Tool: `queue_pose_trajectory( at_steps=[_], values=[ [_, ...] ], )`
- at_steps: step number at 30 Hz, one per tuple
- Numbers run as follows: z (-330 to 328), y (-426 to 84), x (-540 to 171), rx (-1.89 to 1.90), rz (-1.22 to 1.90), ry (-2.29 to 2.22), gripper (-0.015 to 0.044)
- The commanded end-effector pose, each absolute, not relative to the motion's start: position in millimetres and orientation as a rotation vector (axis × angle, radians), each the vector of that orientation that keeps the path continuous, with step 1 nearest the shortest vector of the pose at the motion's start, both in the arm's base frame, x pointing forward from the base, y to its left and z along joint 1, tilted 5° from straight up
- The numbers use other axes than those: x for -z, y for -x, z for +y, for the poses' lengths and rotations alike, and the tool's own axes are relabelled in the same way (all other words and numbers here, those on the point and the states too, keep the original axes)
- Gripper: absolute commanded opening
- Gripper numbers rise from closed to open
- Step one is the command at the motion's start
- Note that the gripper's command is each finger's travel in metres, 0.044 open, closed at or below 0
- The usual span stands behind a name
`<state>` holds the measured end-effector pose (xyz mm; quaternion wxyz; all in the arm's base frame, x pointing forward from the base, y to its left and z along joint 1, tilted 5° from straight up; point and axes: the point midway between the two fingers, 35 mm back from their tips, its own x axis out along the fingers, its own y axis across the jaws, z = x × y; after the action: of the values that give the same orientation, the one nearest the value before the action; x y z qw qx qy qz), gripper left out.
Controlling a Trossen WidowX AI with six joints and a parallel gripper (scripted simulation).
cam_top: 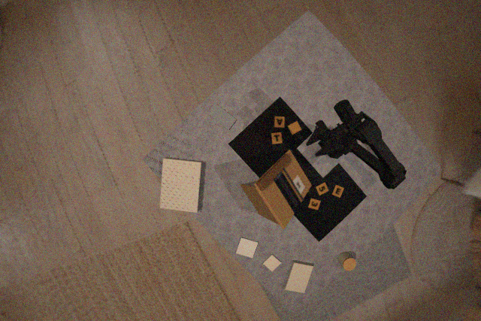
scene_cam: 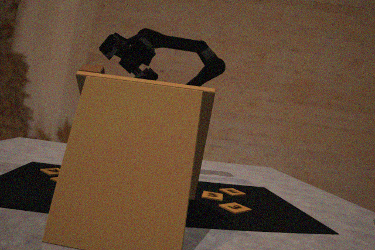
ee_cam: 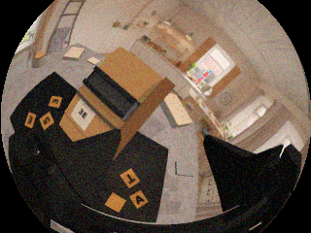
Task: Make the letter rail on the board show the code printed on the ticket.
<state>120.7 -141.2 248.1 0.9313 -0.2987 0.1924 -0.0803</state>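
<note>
A wooden board point(cam_top: 271, 201) point(scene_cam: 130, 162) point(ee_cam: 128, 68) carries a dark rail point(cam_top: 284, 189) point(ee_cam: 109, 92), with no letter tile visible in it. Its ticket point(cam_top: 298, 184) point(ee_cam: 83, 115) reads 3E. On the black mat on one side lie a 3 tile point(cam_top: 314, 204) point(scene_cam: 235, 207) point(ee_cam: 55, 101), an E tile point(cam_top: 337, 191) point(scene_cam: 231, 191) point(ee_cam: 30, 119) and a tile like 5 or S point(cam_top: 322, 188) point(scene_cam: 212, 195) point(ee_cam: 47, 120). On the other side lie T point(cam_top: 276, 137) point(ee_cam: 129, 179), A point(cam_top: 279, 121) point(ee_cam: 138, 199) and a plain-faced tile point(cam_top: 294, 127) point(ee_cam: 116, 202). My gripper point(cam_top: 313, 148) point(ee_cam: 163, 137) is open and empty, raised beside the board.
A perforated pale block point(cam_top: 180, 185) point(ee_cam: 177, 109) stands behind the board. Pale pieces point(cam_top: 246, 247) point(cam_top: 271, 263) point(cam_top: 299, 277) and an orange-topped cylinder point(cam_top: 349, 264) are near the counter's other edge. The board stands tall between the two tile groups.
</note>
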Motion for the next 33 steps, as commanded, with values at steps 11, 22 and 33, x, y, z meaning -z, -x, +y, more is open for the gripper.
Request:
queue_pose_trajectory(
  at_steps=[11,22,33],
  values=[
    [-107.1,-150.8,-181.8,-0.052,0.653,0.309,0.0440],
    [-76.2,-169.7,-127.6,-0.026,0.922,0.149,0.0440],
    [-47.6,-189.4,-101.8,0.178,0.943,0.082,0.0440]
  ],
)
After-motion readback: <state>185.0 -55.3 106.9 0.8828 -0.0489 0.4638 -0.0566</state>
